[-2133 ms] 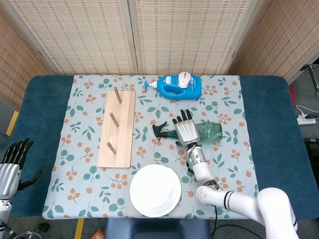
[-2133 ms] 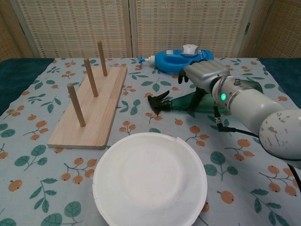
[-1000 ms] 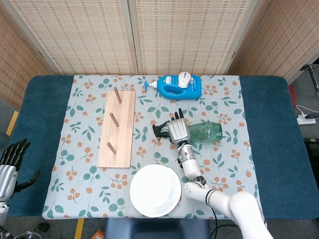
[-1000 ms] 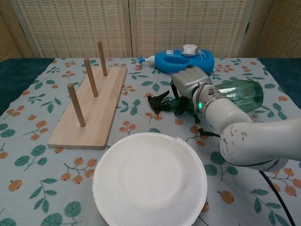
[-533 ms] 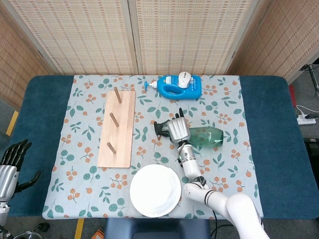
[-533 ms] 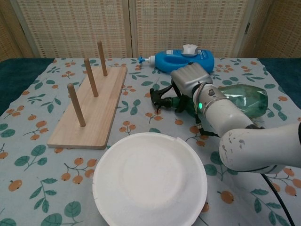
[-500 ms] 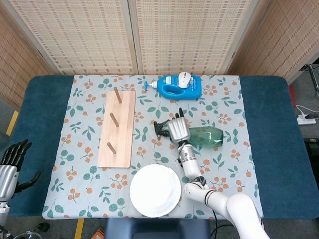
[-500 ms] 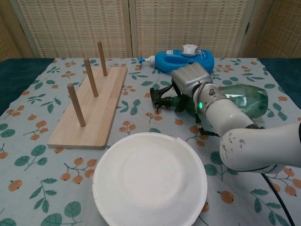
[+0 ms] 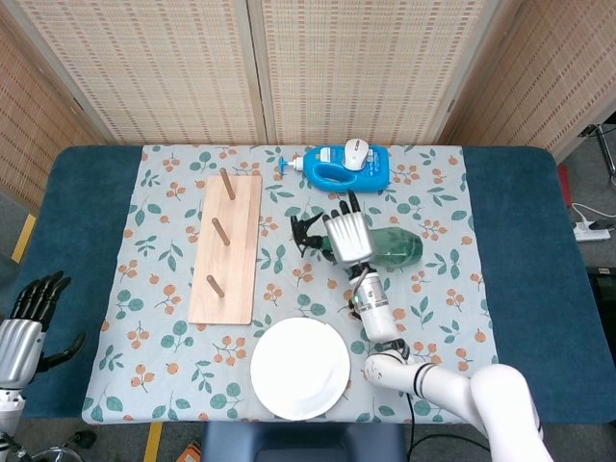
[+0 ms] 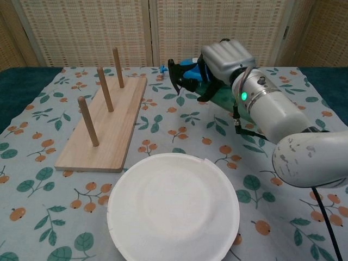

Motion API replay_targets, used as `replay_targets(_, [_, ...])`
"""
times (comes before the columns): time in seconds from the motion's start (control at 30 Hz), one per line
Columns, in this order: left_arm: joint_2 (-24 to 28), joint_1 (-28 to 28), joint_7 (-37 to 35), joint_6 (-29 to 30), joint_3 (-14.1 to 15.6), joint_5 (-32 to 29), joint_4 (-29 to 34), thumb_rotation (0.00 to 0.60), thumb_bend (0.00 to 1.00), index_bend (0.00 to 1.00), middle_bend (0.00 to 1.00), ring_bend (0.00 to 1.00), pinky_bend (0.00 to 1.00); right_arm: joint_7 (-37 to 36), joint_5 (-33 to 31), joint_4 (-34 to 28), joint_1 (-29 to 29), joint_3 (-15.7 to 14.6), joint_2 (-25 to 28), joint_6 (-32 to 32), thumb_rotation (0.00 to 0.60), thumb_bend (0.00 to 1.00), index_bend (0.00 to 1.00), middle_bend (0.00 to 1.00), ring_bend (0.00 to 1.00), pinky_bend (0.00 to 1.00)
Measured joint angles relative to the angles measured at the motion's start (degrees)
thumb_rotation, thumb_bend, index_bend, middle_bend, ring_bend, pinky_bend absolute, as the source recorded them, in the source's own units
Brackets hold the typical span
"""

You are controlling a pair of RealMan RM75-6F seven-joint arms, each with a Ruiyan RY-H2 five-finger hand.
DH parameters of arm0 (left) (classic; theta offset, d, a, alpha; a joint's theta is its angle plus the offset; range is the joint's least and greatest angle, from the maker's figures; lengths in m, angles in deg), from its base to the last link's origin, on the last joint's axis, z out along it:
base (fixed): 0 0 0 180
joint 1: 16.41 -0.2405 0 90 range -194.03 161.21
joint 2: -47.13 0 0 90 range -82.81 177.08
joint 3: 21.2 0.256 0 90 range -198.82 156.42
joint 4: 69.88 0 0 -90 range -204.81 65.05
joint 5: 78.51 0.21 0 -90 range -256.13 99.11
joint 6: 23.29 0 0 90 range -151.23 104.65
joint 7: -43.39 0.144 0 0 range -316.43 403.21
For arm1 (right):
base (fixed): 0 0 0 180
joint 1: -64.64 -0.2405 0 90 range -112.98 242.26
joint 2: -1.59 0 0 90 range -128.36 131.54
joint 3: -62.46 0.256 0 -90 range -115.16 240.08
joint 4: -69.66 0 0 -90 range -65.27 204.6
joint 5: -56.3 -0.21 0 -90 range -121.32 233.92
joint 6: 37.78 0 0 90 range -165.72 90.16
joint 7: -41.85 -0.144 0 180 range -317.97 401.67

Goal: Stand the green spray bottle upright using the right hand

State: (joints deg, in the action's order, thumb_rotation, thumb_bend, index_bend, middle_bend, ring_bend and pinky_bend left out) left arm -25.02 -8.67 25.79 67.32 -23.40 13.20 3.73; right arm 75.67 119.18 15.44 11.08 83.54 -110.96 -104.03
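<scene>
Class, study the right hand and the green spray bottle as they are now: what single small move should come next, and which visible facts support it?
Probably keep tilting the green spray bottle base-down. The right hand grips its neck, and in the chest view the bottle is off the cloth with its black nozzle raised, but it leans rather than stands upright.

The right hand [image 10: 225, 58] covers the green spray bottle's [image 9: 393, 244] neck, and the left hand [image 9: 24, 322] is cut off at the frame's 8 o'clock edge.

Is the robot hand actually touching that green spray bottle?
Touching. The chest view shows the right robot hand wrapped over the green spray bottle, lifting it off the tablecloth.
</scene>
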Motion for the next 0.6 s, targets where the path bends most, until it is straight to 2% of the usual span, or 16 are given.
replay_targets(0.3, [-0.4,0.2,1.6,-0.2,0.3,0.4,0.3,0.600,0.28,0.00,0.00,0.00,0.00,-6.4,3.2,-16.2,5.8,2.0,9.2,-8.0,0.600,0.08,0.73,0.54,0.30,0.13])
replay_targets(0.6, [-0.7,0.4,2.9,-0.4,0.7,0.8,0.4,0.600,0.28,0.00,0.00,0.00,0.00,-13.1,0.5,-26.0,10.4,4.9,13.7,-10.3,0.600,0.10,0.74,0.54,0.30,0.14])
